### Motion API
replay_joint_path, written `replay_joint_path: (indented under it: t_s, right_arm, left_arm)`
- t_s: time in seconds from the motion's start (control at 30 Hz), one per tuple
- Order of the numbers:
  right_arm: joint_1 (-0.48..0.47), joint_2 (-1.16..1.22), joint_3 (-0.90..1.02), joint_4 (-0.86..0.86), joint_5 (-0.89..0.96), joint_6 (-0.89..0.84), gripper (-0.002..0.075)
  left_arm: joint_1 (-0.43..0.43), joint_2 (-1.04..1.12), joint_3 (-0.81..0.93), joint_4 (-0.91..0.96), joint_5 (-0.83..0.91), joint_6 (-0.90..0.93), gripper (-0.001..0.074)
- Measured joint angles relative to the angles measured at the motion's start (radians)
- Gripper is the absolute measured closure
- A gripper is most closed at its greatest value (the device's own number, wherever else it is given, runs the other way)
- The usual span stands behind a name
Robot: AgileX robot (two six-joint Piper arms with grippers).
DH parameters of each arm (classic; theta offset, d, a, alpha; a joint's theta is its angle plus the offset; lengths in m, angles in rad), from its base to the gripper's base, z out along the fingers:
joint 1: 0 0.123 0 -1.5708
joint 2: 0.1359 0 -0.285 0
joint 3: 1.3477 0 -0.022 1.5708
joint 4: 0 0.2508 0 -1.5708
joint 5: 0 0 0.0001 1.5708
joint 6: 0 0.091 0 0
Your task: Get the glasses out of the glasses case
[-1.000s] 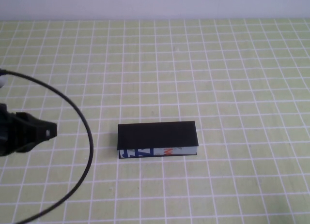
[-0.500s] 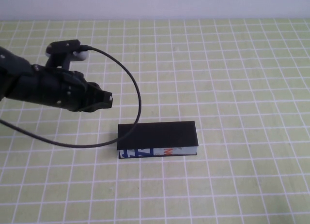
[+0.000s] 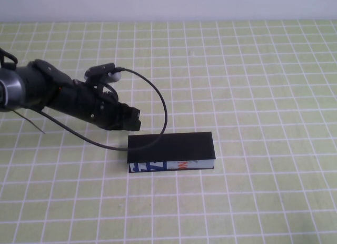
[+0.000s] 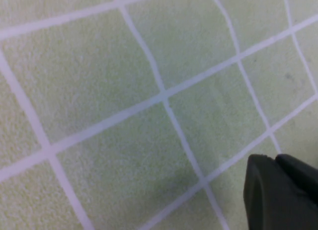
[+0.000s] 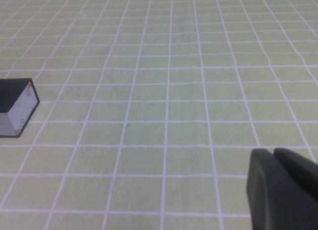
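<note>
The glasses case (image 3: 171, 152) is a black box with its lid shut and a white front with blue and red print, lying near the middle of the green grid mat. The glasses are hidden. My left gripper (image 3: 134, 120) is shut and empty, low over the mat just behind the case's left end; its fingers (image 4: 280, 192) show pressed together in the left wrist view. My right gripper (image 5: 285, 190) is shut and empty, out of the high view; the right wrist view shows the case's end (image 5: 17, 107) far off.
A black cable (image 3: 160, 104) loops from the left arm down over the case's left end. The green mat with white grid lines (image 3: 253, 96) covers the table, with a pale wall (image 3: 168, 4) at the back.
My left arm has come in from the left edge, swung toward the back and then moved right and down to just behind the case's left end. The case has not moved.
</note>
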Motion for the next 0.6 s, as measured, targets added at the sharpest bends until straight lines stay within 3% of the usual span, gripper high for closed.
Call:
replay_joint_path:
  t_s: [0.17,0.4,0.5,0.6]
  right_arm:
    - [0.0,0.0,0.0,0.047,-0.044,0.002,0.0743]
    - [0.0,0.0,0.0,0.487,-0.208,0.002,0.0743]
    - [0.0,0.0,0.0,0.598,-0.253,0.005,0.0743]
    - [0.0,0.0,-0.02,0.661,-0.173,0.005,0.0743]
  left_arm:
    - [0.0,0.027,0.0,0.002,0.004,0.0,0.0739]
    - [0.0,0.027,-0.011,0.002,0.008,0.0,0.0739]
    - [0.0,0.027,-0.011,0.002,0.009,0.0,0.0739]
    - [0.0,0.027,-0.011,0.002,0.013,0.0,0.0739]
